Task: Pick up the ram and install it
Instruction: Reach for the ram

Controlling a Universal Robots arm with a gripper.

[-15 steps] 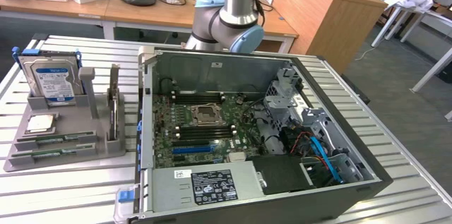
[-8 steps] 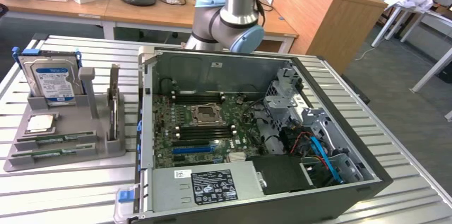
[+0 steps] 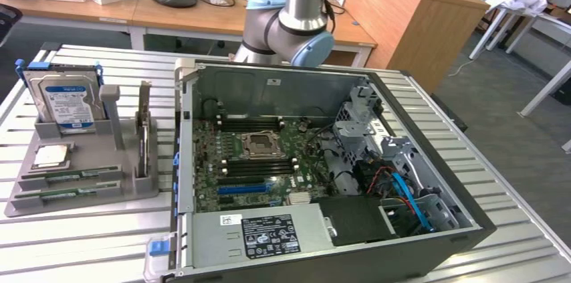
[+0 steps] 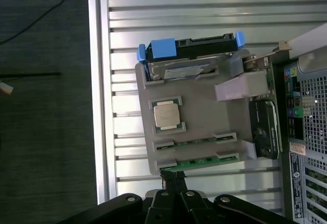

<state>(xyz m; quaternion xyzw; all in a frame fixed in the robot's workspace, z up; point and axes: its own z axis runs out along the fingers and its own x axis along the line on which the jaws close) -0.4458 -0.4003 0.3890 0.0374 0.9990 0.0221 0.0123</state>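
Note:
Two ram sticks lie side by side in slots at the front of a grey holder tray [image 3: 134, 186]. In the exterior view they are the nearer ram [image 3: 64, 195] and the one behind it [image 3: 67, 177]. From the wrist they show as thin green strips, one ram [image 4: 200, 160] at the tray's [image 4: 204, 116] edge and the other ram [image 4: 196, 142] just inside it. My gripper [image 4: 173, 182] hangs above that edge of the tray, beside the end of the outer stick. Its dark fingers are shut together with nothing between them. The open computer case [image 3: 267, 89] shows the motherboard's black memory slots [image 3: 257, 124].
The tray also carries a silver hard drive [image 3: 69, 106] in a blue bracket, a square processor [image 3: 52, 156] and an upright card [image 3: 143, 137]. The arm's base [image 3: 285, 29] stands behind the case. The slatted metal table [image 3: 80, 243] ends near the tray, with dark floor [image 4: 46, 132] beyond.

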